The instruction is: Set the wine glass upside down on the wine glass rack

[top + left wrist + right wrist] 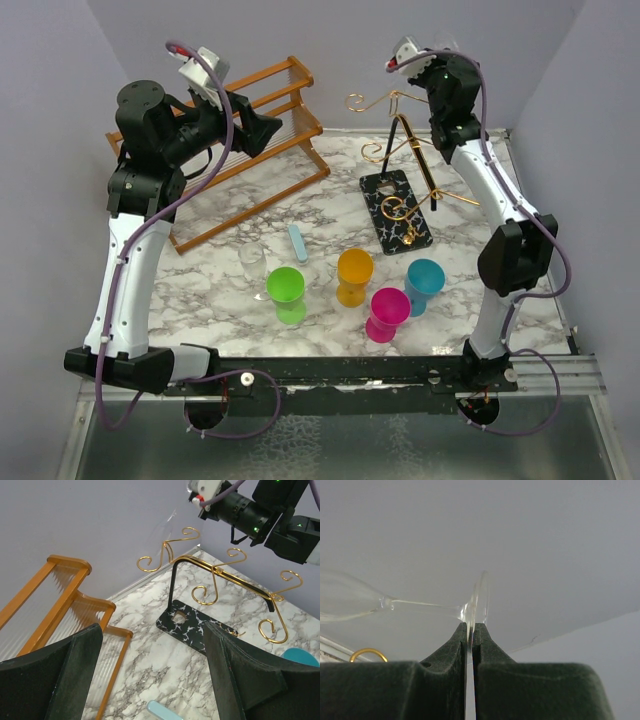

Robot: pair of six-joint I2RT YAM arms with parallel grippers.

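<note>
**Glass in the right gripper, held up behind the gold rack**

On your left, the left gripper [152,630] is raised over the back-left of the marble table [230,215]. Its jaws are spread wide with nothing between them, and its wrist camera looks through the gap toward the far corner. Under and behind it stands the brown wooden slatted rack [250,165], tilted against the back wall.

In the near middle of the table you have a row of loose items. From the left there is a clear stemmed glass, with a pale blue oblong piece [298,242] just behind it. Then come a green cup [286,290], an orange cup [354,275], a pink cup [389,312] and a teal cup [425,283], all upright and close together.

Right of centre stands the wine glass rack [225,572]. Its black, white-veined base lies flat on the marble, its black post slants, and its gold wire curls fan out. No glass hangs on them.

On your right, the right arm reaches high over the back of that rack, with green lights lit on its wrist. The right gripper [470,627] has its jaws pressed onto the thin foot of the wine glass [420,604], pinching it edge-on. In the right wrist view the stem runs almost level and the bowl points left. The glass is held in the air against the plain wall. One gold curl shows low at the left of that view, apart from the glass.
</note>
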